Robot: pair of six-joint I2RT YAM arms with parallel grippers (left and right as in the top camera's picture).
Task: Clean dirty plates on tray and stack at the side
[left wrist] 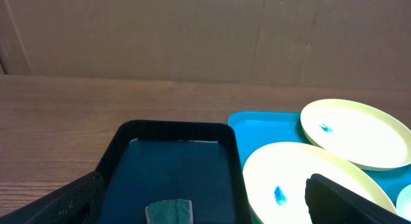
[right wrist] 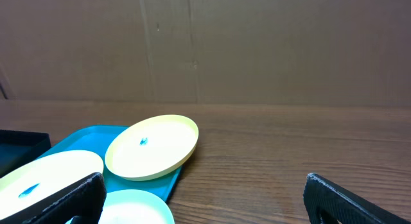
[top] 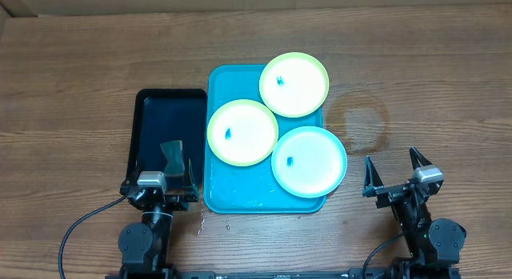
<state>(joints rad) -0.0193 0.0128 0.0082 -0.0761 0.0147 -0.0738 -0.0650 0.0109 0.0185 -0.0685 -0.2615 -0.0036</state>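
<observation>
Three plates lie on the bright blue tray [top: 232, 191]. One yellow-green plate [top: 294, 84] overhangs the tray's far right corner, a second yellow-green plate [top: 242, 132] sits at mid-left, and a cyan plate [top: 309, 161] overhangs the near right edge. Each carries a small blue smear. My left gripper [top: 160, 177] stands open at the near end of the black tray, left of the plates, holding nothing. Well above bare table to the right of the blue tray, my right gripper [top: 394, 171] is open and empty too. In the wrist views the plates [left wrist: 302, 179] [right wrist: 151, 147] lie ahead of the fingers.
A narrow black tray [top: 152, 111] lies left of the blue one, with a small grey-green sponge [top: 171, 156] at its near end, just ahead of my left gripper. A faint round stain [top: 358, 119] marks the wood right of the plates.
</observation>
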